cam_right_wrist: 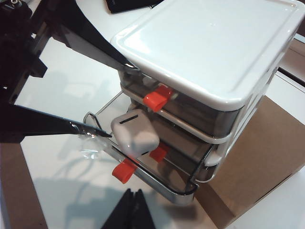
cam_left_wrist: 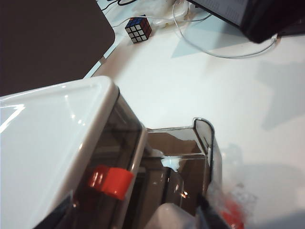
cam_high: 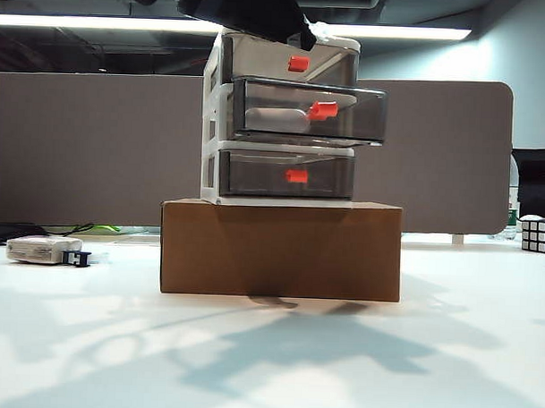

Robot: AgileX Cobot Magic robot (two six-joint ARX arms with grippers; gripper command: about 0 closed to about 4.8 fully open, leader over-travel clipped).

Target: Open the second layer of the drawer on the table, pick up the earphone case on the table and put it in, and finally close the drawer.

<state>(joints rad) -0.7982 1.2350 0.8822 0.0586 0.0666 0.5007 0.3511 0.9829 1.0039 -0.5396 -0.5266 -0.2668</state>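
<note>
The drawer [cam_high: 280,124], a white frame with smoky drawers, stands on a cardboard box. Its second layer [cam_high: 307,111] is pulled out, red-orange handle [cam_right_wrist: 125,171] at the front. The white earphone case [cam_right_wrist: 135,132] lies inside it, seen through the wall as a pale shape [cam_high: 277,117]. My left gripper [cam_right_wrist: 119,101] hangs over the open drawer with its black fingers [cam_right_wrist: 90,40] spread wide; one tip is close to the case, the other well clear. In the left wrist view the case [cam_left_wrist: 171,217] is a white blur. My right gripper [cam_right_wrist: 132,207] hovers in front of the drawer, shut and empty.
The brown cardboard box [cam_high: 280,249] carries the drawer unit on the white table [cam_high: 267,356]. A boxy white device with a dark plug [cam_high: 45,249] lies at the left. A puzzle cube [cam_high: 540,236] sits at the far right. A grey partition [cam_high: 86,144] stands behind.
</note>
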